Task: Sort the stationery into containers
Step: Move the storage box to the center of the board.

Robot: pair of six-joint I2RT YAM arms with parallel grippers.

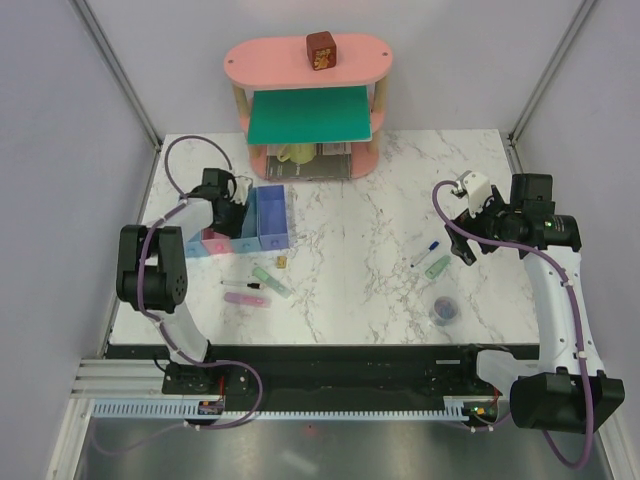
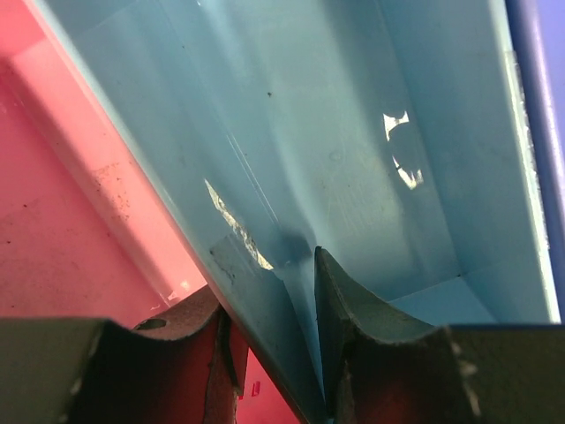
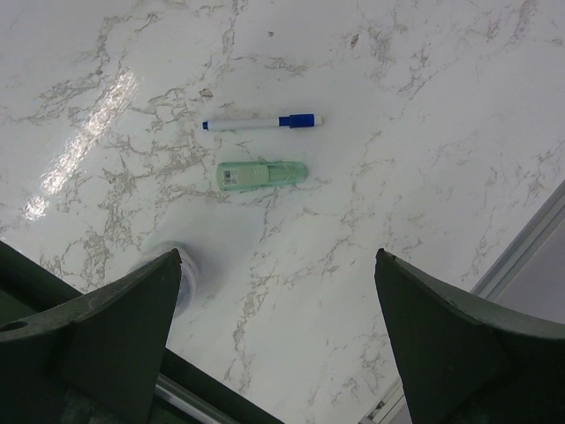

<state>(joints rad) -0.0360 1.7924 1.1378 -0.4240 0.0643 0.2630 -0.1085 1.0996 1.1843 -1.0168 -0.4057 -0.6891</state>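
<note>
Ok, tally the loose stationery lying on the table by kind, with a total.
Pens: 2, white pen with blue cap and thin black pen
Mint-green markers: 2, left marker, right marker
Pink flat stick: 1
Tiny yellow cube: 1
Purple-grey roll: 1
Total: 7

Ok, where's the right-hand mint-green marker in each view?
Top external: mint-green marker right of centre, just below-right of the white pen with blue cap.
Left wrist: not in it.
Right wrist: marker left of centre, directly under the same pen.
Shared landmark: that pen, lying beside the marker, not touching it.
</note>
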